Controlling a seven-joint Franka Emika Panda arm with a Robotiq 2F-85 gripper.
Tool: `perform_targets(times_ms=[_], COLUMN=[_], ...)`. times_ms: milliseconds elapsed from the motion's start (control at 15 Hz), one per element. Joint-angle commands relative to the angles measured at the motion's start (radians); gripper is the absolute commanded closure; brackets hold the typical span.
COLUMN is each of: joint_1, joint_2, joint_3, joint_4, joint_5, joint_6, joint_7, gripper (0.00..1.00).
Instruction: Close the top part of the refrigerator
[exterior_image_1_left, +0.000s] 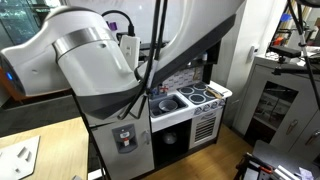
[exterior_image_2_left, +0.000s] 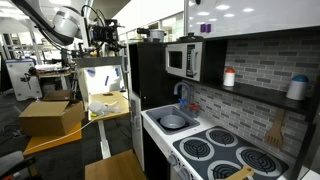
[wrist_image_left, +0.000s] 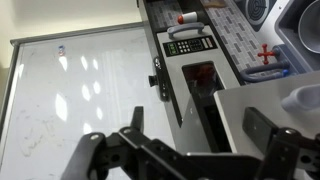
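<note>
A whiteboard stands beside the black refrigerator body (exterior_image_2_left: 150, 85), pale face showing. The gripper (wrist_image_left: 193, 128) hovers before that whiteboard, jaws spread and released. Past the refrigerator sit a microwave (exterior_image_2_left: 183, 60) and, seemingly, a sink (exterior_image_2_left: 172, 122).

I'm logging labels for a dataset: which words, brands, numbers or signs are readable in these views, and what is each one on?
No text can be read in any view.
Microwave keypad: marks too small to read.
White jar on the shelf: blurred, no legible letters.
Whiteboard in the wrist view: faint smudges only, no words.
</note>
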Motion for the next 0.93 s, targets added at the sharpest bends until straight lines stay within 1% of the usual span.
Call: perform_targets(times_ms=[0, 400, 600, 867], joint_1=[-0.039, -0.059, -0.063, -0.073], joint_2=[-0.027, -0.041, -0.044, -0.053], joint_3=[0.001, 0.004, 0.003, 0.009], joint_4=[-0.052, -0.1, -0.111, -0.116], joint_5=[-0.032, -0.042, -0.08, -0.134], joint_6=[0.03, 0.03, 0.039, 0.09], joint_7=[0.032, 0.075, 0.091, 0.082], gripper=[0.0, 0.0, 0.0, 0.0])
